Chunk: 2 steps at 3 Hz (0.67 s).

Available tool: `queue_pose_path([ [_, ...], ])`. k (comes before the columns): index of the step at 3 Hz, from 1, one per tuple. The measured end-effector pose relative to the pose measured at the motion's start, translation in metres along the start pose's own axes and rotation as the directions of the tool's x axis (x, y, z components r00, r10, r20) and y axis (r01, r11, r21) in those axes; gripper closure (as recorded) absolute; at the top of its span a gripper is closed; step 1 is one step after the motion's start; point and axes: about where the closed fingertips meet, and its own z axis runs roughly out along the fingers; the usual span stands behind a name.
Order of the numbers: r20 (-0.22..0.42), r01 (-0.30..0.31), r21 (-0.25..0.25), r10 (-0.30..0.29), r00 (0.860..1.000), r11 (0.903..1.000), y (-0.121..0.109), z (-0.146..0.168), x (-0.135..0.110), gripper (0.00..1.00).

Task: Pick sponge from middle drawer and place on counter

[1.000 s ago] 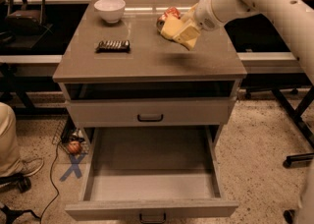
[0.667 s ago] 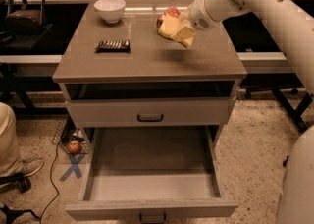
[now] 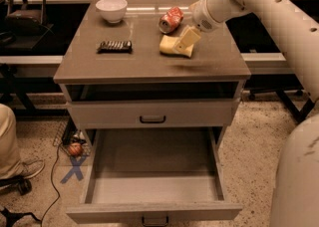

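Observation:
The pale-yellow sponge lies low on the grey-brown counter, right of its middle, with its underside at the surface. My gripper comes in from the upper right on the white arm and is open just above the sponge's right end. The middle drawer is pulled fully out below, and its plain grey floor is bare. Its dark handle shows at the bottom edge of the view.
A crushed orange-red can lies just behind the sponge. A white bowl and a dark packet sit on the counter's left half. The shallower upper drawer is shut. A person's leg is at the left.
The gripper has let go of the sponge, which has moved down and slightly toward the counter's front, from held in the air to resting on the surface. The drawer has not moved.

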Motion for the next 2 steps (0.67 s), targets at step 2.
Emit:
queue_pose_path([
  [2, 0.031, -0.106, 0.077, 0.104, 0.994, 0.9913, -0.028, -0.045, 0.056, 0.00],
])
